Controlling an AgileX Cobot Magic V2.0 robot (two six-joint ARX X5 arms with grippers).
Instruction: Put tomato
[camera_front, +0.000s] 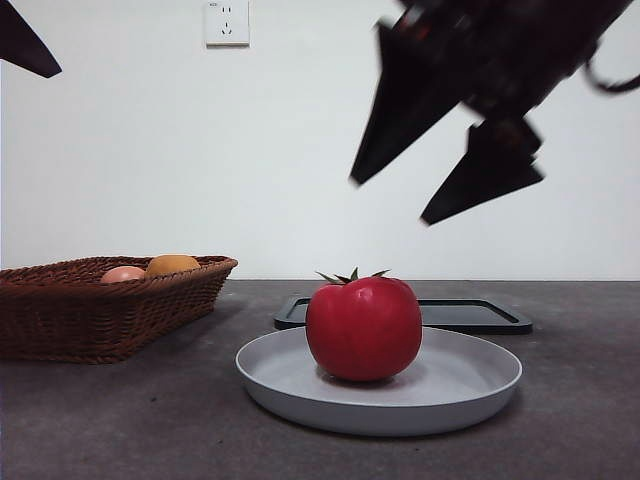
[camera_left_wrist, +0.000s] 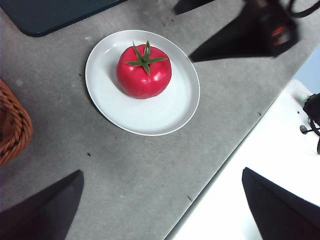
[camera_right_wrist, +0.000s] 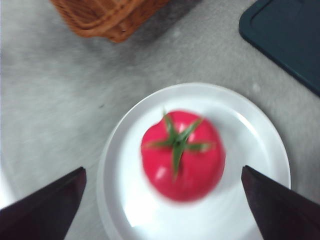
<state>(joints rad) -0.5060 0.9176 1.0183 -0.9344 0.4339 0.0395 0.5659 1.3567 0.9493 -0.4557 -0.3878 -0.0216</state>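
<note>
1. Where the tomato (camera_front: 363, 328) rests, upright with its green calyx on top, is the lower centre of the front frame; the right gripper (camera_front: 432, 182) hangs in the upper right of that frame, above the tomato and clear of it, touching nothing.
2. Seen through the right wrist camera, the tomato (camera_right_wrist: 182, 155) lies in the gap between the two dark jaws, which stand wide apart and empty; the picture is blurred.
3. Right arm pose: it enters the front frame from the top right edge, large and dark, its two pointed jaws angled down and to the left, one above the other.
4. Left gripper (camera_left_wrist: 162, 210): its jaws are spread wide and hold nothing. From its wrist camera the tomato (camera_left_wrist: 144, 71) appears well apart from them, in the upper centre of the frame, with the right arm (camera_left_wrist: 265, 30) dark in the upper right corner. A black tip (camera_front: 25, 42) occupies the upper left corner of the front frame.
5. Grey plate (camera_front: 470, 385): shallow and round, it carries the tomato, which sits left of the plate's centre in the front frame.
6. Wicker basket (camera_front: 90, 305), at the left edge: an orange round fruit (camera_front: 172, 264) and a pale pinkish round fruit (camera_front: 122, 273) show above its rim, side by side.
7. Dark tray (camera_front: 480, 315): flat, behind the plate, nothing visible on it.
</note>
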